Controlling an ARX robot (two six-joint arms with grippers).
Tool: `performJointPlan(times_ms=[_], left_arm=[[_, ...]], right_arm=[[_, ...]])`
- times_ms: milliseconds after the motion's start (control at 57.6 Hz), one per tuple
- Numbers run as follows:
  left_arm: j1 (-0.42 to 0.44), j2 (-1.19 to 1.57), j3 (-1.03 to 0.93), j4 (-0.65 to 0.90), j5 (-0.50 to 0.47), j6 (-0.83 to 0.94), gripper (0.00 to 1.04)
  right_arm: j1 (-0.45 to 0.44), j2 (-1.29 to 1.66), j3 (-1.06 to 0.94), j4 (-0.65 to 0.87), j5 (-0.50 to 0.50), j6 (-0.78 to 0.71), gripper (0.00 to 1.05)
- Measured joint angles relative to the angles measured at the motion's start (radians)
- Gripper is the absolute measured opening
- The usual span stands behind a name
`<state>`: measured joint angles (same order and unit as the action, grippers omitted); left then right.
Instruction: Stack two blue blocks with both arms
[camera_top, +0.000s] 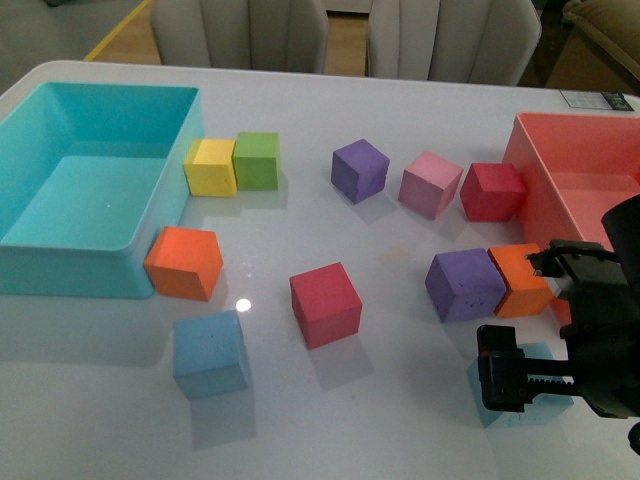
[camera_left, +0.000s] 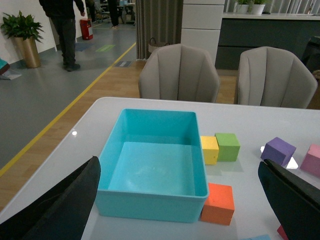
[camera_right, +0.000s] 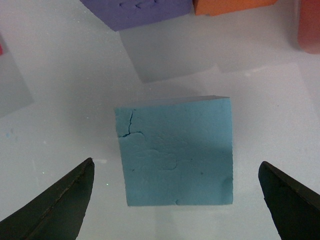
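Grey chairs (camera_left: 179, 72), wood floor (camera_left: 115, 85), potted plant (camera_left: 22, 30)

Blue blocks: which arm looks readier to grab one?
Right. The right end effector is open astride one blue block; the left end effector faces the turquoise bin, not the other blue block.

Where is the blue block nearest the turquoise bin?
Front view, near left: the blue block sits just nearer than the orange cube by the turquoise bin, left of the central red cube.
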<state>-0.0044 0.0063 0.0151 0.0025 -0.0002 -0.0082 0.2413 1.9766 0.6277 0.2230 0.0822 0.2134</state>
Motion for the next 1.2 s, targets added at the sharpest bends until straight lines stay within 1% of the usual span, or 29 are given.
performJointPlan(times_ms=[330,503,538,573,642,694,833,902,1197], left_arm=[[0.0,0.0,0.0,0.0,0.0,0.0,0.96],[0.0,0.0,0.0,0.0,0.0,0.0,0.96],[0.0,0.0,0.0,0.0,0.0,0.0,0.96],[0.0,0.0,0.0,0.0,0.0,0.0,0.96],[0.0,0.0,0.0,0.0,0.0,0.0,0.96],[0.0,0.0,0.0,0.0,0.0,0.0,0.96],[0.0,0.0,0.0,0.0,0.0,0.0,0.96],[0.0,0.0,0.0,0.0,0.0,0.0,0.96],[0.0,0.0,0.0,0.0,0.0,0.0,0.96]], right_arm=[[0.02,0.107,0.077,-0.019,0.045,0.0,0.95],[0.033,0.117,0.077,-0.022,0.057,-0.001,0.71],[0.034,0.111,0.073,-0.022,0.06,-0.003,0.63],[0.034,0.1,0.065,-0.022,0.06,-0.009,0.58],[0.034,0.041,0.032,-0.017,0.052,-0.026,0.52],[0.034,-0.038,0.012,-0.025,0.023,-0.028,0.49],[0.04,-0.182,0.035,-0.09,-0.005,-0.026,0.48],[0.06,-0.205,0.111,-0.143,-0.001,-0.026,0.47],[0.146,-0.006,0.502,-0.288,0.043,-0.019,0.46]])
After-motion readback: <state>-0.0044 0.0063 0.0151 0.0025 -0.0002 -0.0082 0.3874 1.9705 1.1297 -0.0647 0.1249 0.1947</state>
